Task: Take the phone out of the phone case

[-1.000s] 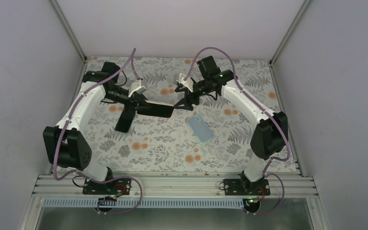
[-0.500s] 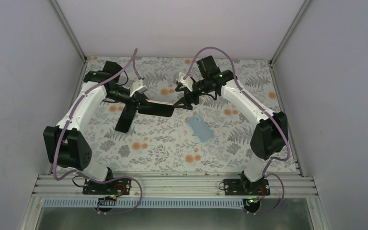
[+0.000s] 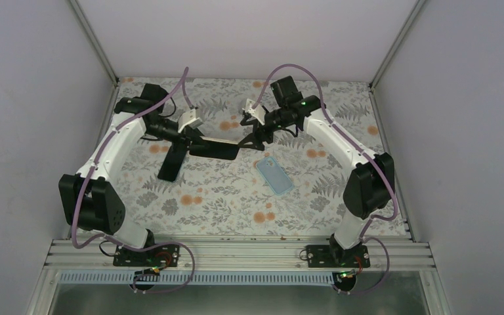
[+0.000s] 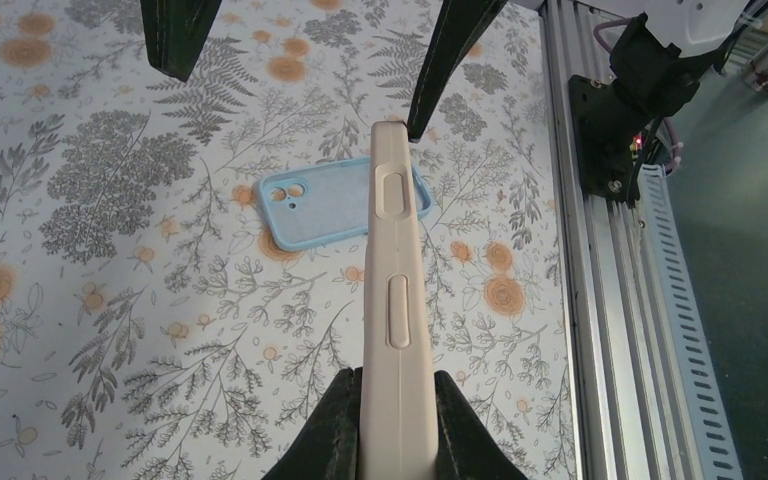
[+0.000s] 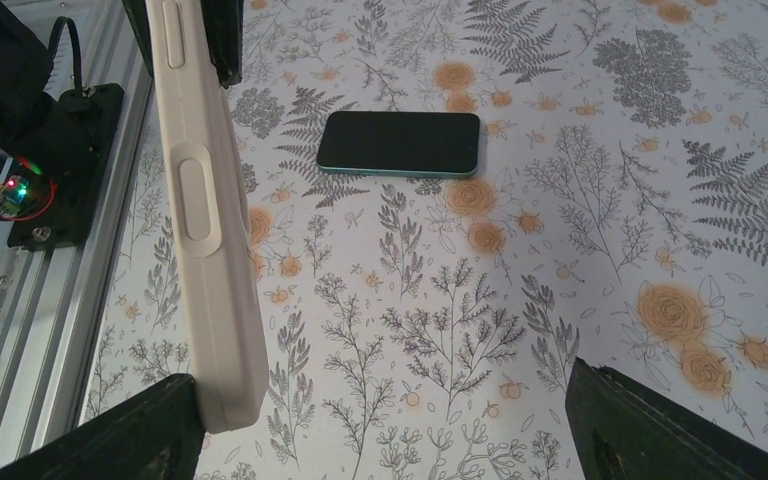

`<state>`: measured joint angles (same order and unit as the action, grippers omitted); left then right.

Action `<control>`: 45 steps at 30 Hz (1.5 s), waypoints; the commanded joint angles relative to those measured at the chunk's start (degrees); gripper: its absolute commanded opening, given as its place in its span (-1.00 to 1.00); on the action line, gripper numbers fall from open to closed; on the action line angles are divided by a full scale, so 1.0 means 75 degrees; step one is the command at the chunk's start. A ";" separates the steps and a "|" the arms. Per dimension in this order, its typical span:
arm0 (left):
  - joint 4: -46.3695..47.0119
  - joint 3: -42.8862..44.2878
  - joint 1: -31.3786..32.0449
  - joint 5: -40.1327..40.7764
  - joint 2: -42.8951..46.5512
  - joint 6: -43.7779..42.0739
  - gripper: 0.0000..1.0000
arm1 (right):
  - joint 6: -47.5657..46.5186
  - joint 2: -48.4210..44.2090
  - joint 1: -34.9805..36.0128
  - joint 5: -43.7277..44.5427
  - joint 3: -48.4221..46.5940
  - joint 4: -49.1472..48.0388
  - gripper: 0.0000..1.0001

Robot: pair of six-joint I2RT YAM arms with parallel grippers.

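Note:
My left gripper [image 3: 193, 143] is shut on one end of a beige-cased phone [image 3: 218, 148] and holds it level above the table. In the left wrist view the beige case [image 4: 396, 260] shows edge-on between my fingers [image 4: 335, 430]. My right gripper [image 3: 248, 136] is wide open at the case's far end. In the right wrist view the case [image 5: 205, 220] ends beside my left finger [image 5: 140, 430], and the other finger [image 5: 650, 430] stands far off. I cannot tell whether that finger touches the case.
A bare black phone [image 3: 172, 161] with a teal edge lies on the floral mat left of centre; it also shows in the right wrist view [image 5: 400, 143]. An empty light blue case [image 3: 275, 176] lies right of centre and shows in the left wrist view [image 4: 310, 210]. An aluminium rail [image 3: 236, 252] runs along the near edge.
The held phone and both grippers have stayed where they were. Nothing was taken hold of or let go.

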<state>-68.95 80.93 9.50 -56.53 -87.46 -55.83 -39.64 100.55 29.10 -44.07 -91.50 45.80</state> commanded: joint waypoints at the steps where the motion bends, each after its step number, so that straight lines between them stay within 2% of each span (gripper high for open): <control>1: -0.0115 0.0087 0.0058 -0.0549 0.0276 -0.0032 -0.95 | -0.0201 -0.0131 -0.0160 0.0013 -0.0054 0.0005 0.83; 27: -0.0673 0.0120 0.0064 -0.0595 0.0314 -0.0528 -0.95 | -0.0522 0.0321 -0.0376 0.0457 -0.0595 0.0233 0.73; 32: -0.0558 0.0143 0.0058 -0.0603 0.0287 -0.0415 -0.95 | -0.0780 0.0355 -0.0365 0.0164 -0.0616 0.0556 0.72; 35: -0.0444 0.0094 0.0059 -0.0513 0.0271 -0.0337 -0.95 | -0.1055 -0.0050 -0.0263 -0.0012 -0.0266 0.0786 0.73; 39: -0.0218 0.0043 0.0059 -0.0453 0.0257 -0.0171 -0.95 | -0.0950 -0.0568 0.0271 0.0413 0.0476 0.0562 0.75; 45: -0.0275 0.0076 0.0058 -0.0439 0.0214 -0.0208 -0.95 | -0.0670 -0.0559 0.0371 0.0307 0.0519 0.0258 0.75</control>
<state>-71.81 80.93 9.82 -56.75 -86.98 -57.19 -45.45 97.60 31.97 -41.30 -87.96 49.71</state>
